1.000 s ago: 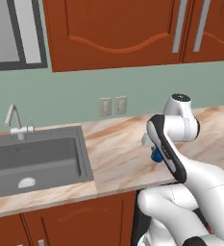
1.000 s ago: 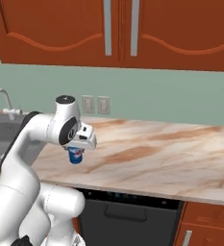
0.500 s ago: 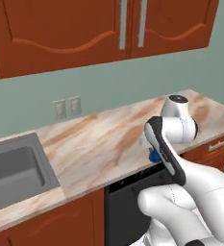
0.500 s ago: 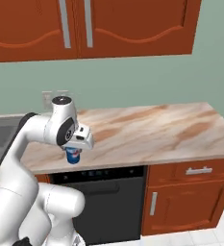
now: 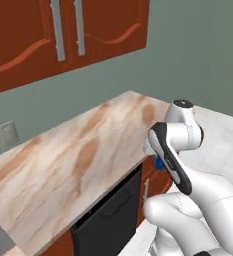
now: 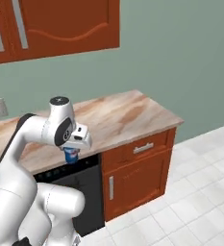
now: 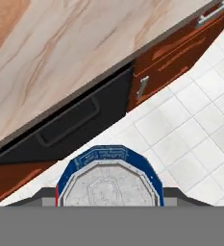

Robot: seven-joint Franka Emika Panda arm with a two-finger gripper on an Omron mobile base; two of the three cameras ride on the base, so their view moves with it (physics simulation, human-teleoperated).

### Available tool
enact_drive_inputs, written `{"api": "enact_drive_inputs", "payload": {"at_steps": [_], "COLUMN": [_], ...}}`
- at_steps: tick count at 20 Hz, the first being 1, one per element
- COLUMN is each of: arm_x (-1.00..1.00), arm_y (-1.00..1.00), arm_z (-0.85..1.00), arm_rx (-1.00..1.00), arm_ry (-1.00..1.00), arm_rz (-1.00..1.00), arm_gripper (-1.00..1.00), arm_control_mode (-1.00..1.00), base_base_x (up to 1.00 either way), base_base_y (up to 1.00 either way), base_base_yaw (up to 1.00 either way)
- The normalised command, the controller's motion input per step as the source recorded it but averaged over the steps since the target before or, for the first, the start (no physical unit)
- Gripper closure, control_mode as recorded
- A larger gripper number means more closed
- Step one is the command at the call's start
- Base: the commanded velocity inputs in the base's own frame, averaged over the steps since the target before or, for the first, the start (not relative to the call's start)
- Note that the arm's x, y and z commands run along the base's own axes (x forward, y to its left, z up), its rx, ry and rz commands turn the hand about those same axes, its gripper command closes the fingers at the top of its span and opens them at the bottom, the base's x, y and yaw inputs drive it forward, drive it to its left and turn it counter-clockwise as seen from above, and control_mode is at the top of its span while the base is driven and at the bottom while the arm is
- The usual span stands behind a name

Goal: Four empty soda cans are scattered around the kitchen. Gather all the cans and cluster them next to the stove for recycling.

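Carrying one blue soda can (image 7: 108, 180) pinched in the tool (image 6: 71, 154) off the marbled tabletop (image 5: 73, 160) edge above the white floor tiles (image 6: 190, 192); no stove here, clustering not yet done.

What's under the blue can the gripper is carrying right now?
In the hand view, the blue soda can hangs past the counter edge, over the black dishwasher front and white floor tiles. The can hides whatever lies directly beneath it.
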Motion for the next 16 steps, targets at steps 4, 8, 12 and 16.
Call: {"api": "enact_drive_inputs", "payload": {"at_steps": [4,8,12,16], "arm_x": [0.0,0.0,0.0,0.0], "arm_y": [0.0,0.0,0.0,0.0], "arm_z": [0.0,0.0,0.0,0.0], "arm_rx": [0.0,0.0,0.0,0.0], "arm_ry": [0.0,0.0,0.0,0.0], "arm_rz": [0.0,0.0,0.0,0.0], "arm_gripper": [1.0,1.0,1.0,1.0], "arm_control_mode": [1.0,1.0,1.0,1.0], "base_base_x": [0.0,0.0,0.0,0.0], "base_base_y": [-0.44,-0.41,-0.37,-0.33], "base_base_yaw": [-0.74,-0.77,-0.77,-0.76]}}
